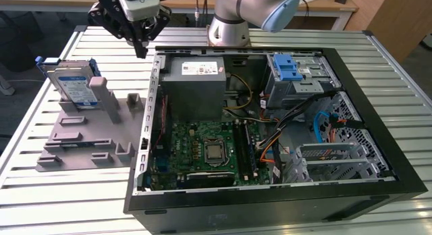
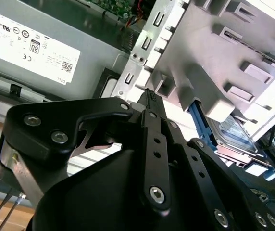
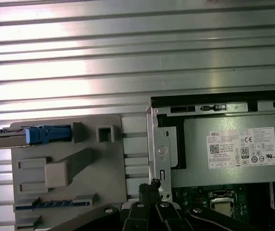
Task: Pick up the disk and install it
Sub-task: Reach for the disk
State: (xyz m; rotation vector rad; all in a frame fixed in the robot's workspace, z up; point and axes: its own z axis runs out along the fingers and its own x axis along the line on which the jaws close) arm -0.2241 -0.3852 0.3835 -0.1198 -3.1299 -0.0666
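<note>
The disk (image 1: 73, 86) stands upright on its edge in a grey holder (image 1: 81, 139) at the exterior view's left, blue-and-white label facing out and blue frame around it. In the first wrist view the disk (image 3: 12, 137) appears edge-on with its blue frame end beside it. The second wrist view has the disk (image 2: 236, 132) behind a grey post of the holder. My gripper (image 1: 141, 52) hangs above the table between the holder and the open computer case, fingers together and holding nothing. Its tips (image 2: 149, 96) sit near the case's corner, and they also appear in the first wrist view (image 3: 153, 185).
The open computer case (image 1: 378, 119) lies on the slatted metal table (image 1: 40, 204). Inside are a grey power supply box (image 1: 196, 83), the motherboard (image 1: 209, 154), cables and a drive bay with a flat blue latch (image 1: 288, 68) on top. The holder carries several low blocks and slots.
</note>
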